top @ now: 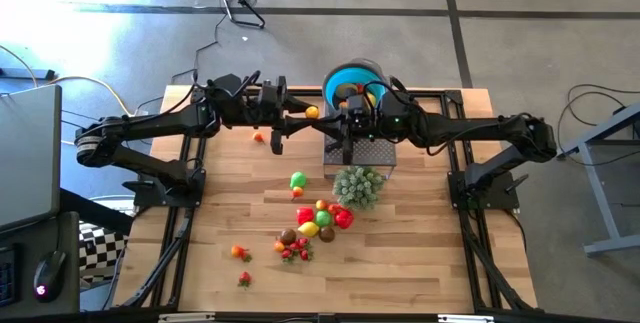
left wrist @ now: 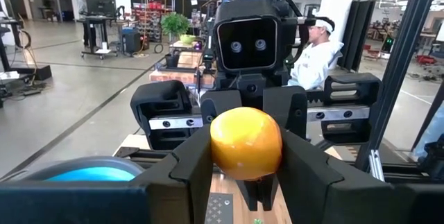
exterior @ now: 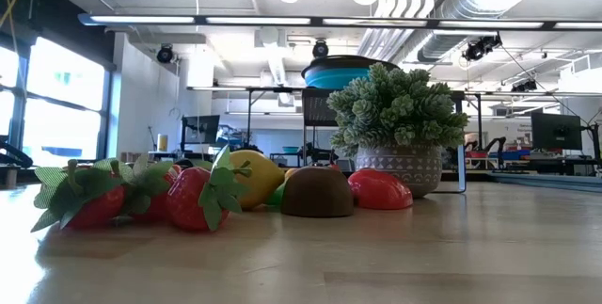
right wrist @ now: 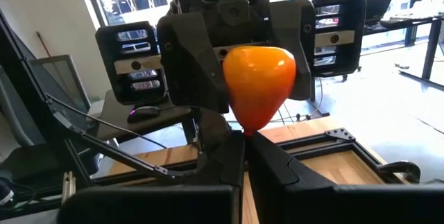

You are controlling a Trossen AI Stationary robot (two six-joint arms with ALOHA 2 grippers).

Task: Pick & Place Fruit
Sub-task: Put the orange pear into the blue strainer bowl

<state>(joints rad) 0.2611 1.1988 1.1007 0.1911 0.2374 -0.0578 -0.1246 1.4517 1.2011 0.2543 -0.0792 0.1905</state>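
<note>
left gripper (left wrist: 246, 156): clamped on an orange fruit (left wrist: 246, 143), held up in the air near the far edge of the table, just beside the blue bowl (top: 350, 80)
why held so: i judge it is a carry toward the bowl, fruit lifted high enough to get over the rim
right gripper (right wrist: 246, 148): faces the left one nose to nose, just under the held fruit; fingers look pressed together right at its thin tip, i cannot tell if they grip it
why there: could be a handover setup or just waiting, i cannot tell which
bowl: sits on top of a grey mesh stand (top: 362, 152); some fruit shows inside it already
rest of fruit: main pile (top: 318, 221) lies mid table, red, yellow, green and brown pieces touching each other
strays: a green one (top: 298, 179) apart from the pile, a small orange one (top: 258, 137) below the left arm, strawberries (top: 240, 253) nearer the front edge
progress guess: early to middle, most pieces are on the wood
potted plant (top: 357, 185): stands between the stand and the pile; not part of the job
risk: the round fruit is pinched at its sides, so it could slip
surface: light wooden table (top: 420, 263) in a black frame, flat and dry
room: grey concrete floor, open workshop with ceiling lights and ducts; a person in a white top (left wrist: 316, 54) sits beyond the table
</note>
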